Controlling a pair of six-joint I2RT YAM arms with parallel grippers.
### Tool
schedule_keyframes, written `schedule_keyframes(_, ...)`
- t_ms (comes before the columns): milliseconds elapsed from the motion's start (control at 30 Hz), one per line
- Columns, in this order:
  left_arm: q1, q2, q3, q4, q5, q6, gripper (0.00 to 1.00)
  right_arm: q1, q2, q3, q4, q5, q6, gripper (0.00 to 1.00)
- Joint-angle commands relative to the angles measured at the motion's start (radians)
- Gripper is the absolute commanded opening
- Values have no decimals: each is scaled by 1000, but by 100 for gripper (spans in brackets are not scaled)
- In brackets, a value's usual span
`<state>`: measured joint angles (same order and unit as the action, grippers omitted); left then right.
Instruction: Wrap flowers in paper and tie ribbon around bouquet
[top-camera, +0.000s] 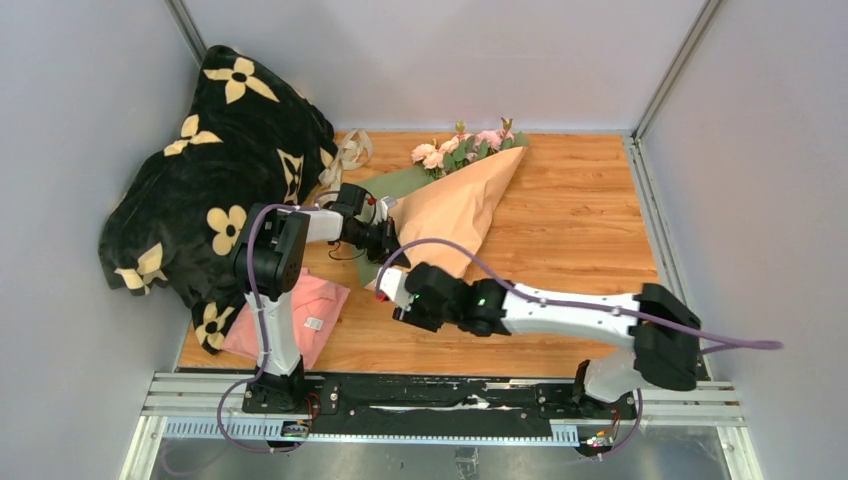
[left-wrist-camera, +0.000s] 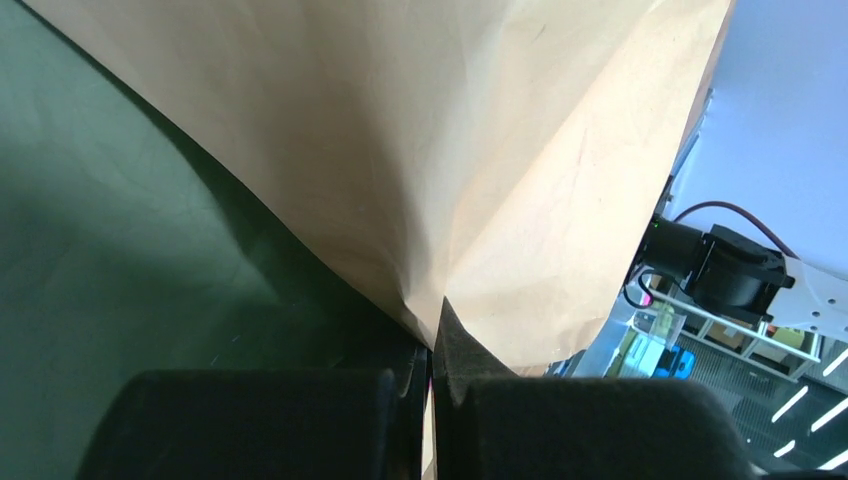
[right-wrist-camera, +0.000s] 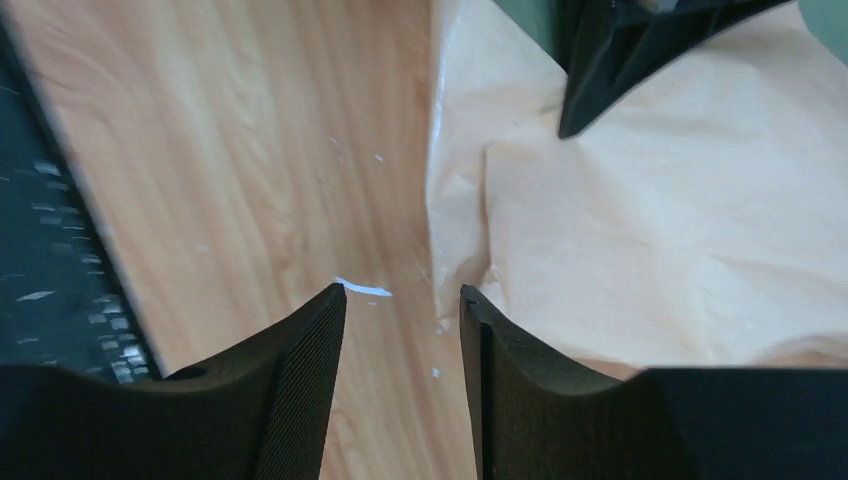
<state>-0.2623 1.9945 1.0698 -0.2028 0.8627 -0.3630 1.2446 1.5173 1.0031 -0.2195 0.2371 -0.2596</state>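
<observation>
Left gripper (left-wrist-camera: 432, 368), arm reaching forward, is clamped on the paper (left-wrist-camera: 480, 150) edge. Right gripper (right-wrist-camera: 402, 292), arm stretched leftward, gapes beside the paper's narrow end over bare table (right-wrist-camera: 230, 150).

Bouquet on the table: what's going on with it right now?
The flowers lie on the wooden table, partly wrapped in peach paper with an olive-green flap open on the left. The left gripper is shut on a fold at the paper's edge. The right gripper is open and empty over bare wood beside the paper's narrow end. The ribbon lies untied at the back, by the black blanket.
</observation>
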Motion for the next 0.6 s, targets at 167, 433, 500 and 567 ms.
schedule_keyframes(167, 1, 6, -15, -48, -120, 57, 0, -401, -20, -82, 199, -587, 392, 27)
schedule_keyframes(433, 1, -2, -19, -61, -139, 72, 0, -541, 167, -253, 368, -607, 561, 0)
schedule_keyframes(500, 2, -2, -18, -69, -148, 77, 0, -559, 138, -364, 396, -583, 610, 0)
schedule_keyframes(567, 1, -1, -17, -75, -149, 77, 0, -578, 77, -481, 405, -552, 656, 0)
